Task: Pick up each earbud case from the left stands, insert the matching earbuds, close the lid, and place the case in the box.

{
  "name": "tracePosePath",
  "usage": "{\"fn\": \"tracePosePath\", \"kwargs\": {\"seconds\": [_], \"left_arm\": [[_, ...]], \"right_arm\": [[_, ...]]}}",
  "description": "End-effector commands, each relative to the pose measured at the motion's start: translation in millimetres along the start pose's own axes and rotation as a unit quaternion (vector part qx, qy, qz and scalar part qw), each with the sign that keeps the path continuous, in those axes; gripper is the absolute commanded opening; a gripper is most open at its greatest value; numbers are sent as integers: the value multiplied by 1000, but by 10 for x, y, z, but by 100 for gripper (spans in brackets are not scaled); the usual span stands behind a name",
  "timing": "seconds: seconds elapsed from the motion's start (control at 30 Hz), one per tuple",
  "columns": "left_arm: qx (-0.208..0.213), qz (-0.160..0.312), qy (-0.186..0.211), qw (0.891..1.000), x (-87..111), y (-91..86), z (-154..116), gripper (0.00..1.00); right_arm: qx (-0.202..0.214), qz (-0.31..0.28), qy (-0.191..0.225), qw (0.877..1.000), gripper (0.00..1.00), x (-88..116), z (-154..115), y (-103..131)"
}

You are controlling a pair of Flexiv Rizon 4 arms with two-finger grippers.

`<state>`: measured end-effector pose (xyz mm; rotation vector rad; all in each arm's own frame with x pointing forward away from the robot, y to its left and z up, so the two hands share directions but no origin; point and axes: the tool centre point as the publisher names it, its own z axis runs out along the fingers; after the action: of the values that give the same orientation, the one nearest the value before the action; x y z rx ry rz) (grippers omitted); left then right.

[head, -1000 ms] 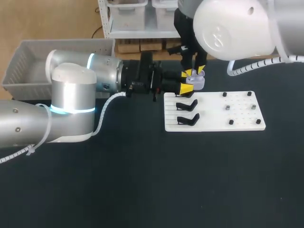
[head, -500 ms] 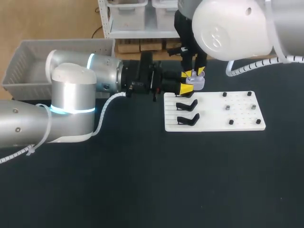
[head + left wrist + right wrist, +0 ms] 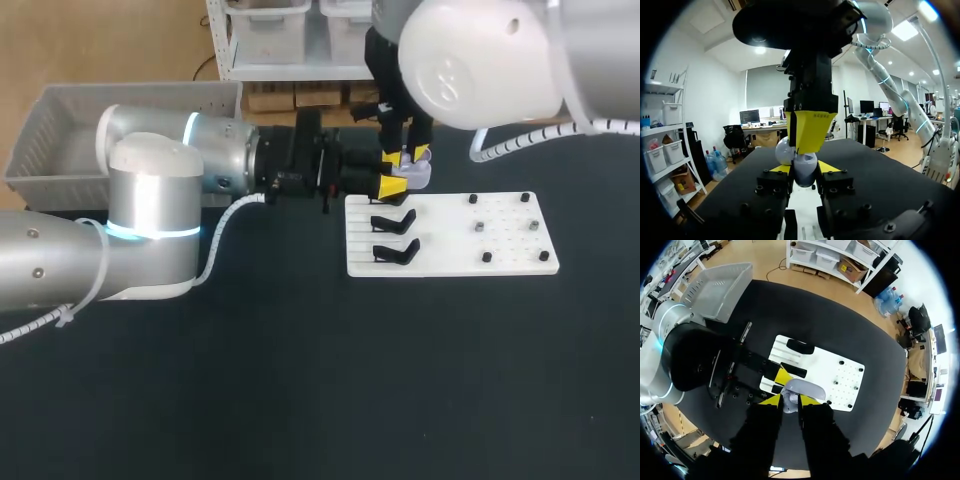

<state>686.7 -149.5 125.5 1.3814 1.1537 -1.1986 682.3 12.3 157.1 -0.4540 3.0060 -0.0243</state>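
Wide black table (image 3: 300, 400), plain matte top, soft even light across it

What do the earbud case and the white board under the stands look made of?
The earbud case: probably glossy pale plastic, judging by its smooth rounded shell and highlights. The white board: likely matte plastic or painted sheet, with grooves and holes; the look leaves it open.

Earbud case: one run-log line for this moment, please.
earbud case: in air by board corner | left tool: shut on earbud case | right tool: directly over it, also shut on it
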Motion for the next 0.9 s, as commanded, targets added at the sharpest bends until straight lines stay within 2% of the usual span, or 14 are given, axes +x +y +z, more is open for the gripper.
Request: {"fn": "tracePosePath", "kwargs": {"seconds": [0.03,0.07,0.1,0.13,0.17,0.37,0.5,0.57,0.67,0.7,0.8,0.9], "left_arm": [[-2,1,0,1000,-2,-18,4,0],[-2,1,0,1000,-2,-18,4,0],[-2,1,0,1000,-2,-18,4,0],[-2,1,0,1000,-2,-18,4,0],[-2,1,0,1000,-2,-18,4,0],[-2,1,0,1000,-2,-18,4,0],[-2,1,0,1000,-2,-18,4,0],[-2,1,0,1000,-2,-18,4,0],[-2,1,0,1000,-2,-18,4,0],[-2,1,0,1000,-2,-18,4,0],[-2,1,0,1000,-2,-18,4,0],[-2,1,0,1000,-2,-18,4,0]], "right_arm": [[0,0,2,1000,10,-28,20,7],[0,1,3,1000,24,-27,20,7],[-1,2,4,1000,49,-21,18,9],[-1,2,5,1000,68,-10,10,8],[-4,5,5,1000,100,6,-10,9],[-34,8,8,999,100,109,-192,23],[-80,31,-9,996,100,87,-330,-38],[-89,64,-26,994,100,30,-362,-118],[-79,126,-66,987,100,-104,-355,-262],[-67,164,-89,980,100,-173,-328,-334],[-51,222,-119,966,100,-294,-246,-483],[-50,252,-120,959,100,-365,-157,-581]]}}
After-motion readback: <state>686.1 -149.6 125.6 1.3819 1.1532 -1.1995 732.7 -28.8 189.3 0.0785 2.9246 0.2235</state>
